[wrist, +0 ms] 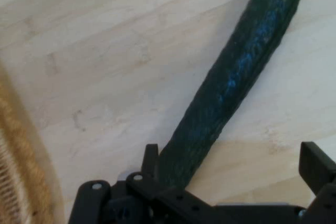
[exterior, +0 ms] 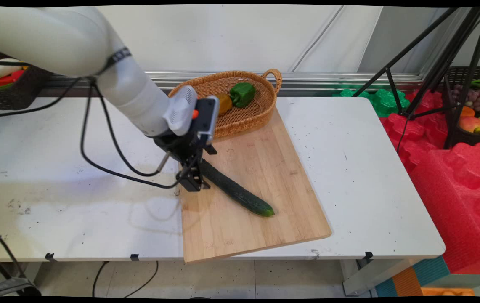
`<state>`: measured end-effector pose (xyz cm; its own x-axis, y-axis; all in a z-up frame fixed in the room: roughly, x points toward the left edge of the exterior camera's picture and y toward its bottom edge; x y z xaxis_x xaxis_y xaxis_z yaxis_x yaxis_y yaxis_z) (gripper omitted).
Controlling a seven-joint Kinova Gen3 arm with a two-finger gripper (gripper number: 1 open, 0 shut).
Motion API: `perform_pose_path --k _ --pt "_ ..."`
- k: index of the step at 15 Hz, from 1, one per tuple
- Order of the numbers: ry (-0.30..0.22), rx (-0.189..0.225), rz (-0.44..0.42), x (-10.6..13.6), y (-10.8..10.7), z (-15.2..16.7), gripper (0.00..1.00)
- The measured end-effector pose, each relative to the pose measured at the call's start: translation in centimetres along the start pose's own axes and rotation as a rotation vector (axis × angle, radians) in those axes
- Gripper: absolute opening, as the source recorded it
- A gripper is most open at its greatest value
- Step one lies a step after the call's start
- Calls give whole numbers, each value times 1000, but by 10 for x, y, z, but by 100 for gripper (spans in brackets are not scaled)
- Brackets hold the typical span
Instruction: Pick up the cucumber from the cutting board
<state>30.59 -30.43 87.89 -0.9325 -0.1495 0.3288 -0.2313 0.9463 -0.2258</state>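
Claw (exterior: 193, 179) low over cutting board (exterior: 265, 168), fingers spread wide astride cucumber (exterior: 240, 194) near end, not yet pinching it; wicker basket (exterior: 261, 109) behind.

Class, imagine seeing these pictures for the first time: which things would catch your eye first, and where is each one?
A long dark cucumber lies slantwise on the wooden cutting board, with the black gripper at its end nearest the board's left edge. Behind the board, a wicker basket holds a green pepper.
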Motion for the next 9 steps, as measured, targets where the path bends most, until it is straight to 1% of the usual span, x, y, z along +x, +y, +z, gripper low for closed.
perform_pose_path --k 6,9 --pt "-36 -57 83 12 -13 42 100" --pt "-43 -74 117 18 -19 58 100"
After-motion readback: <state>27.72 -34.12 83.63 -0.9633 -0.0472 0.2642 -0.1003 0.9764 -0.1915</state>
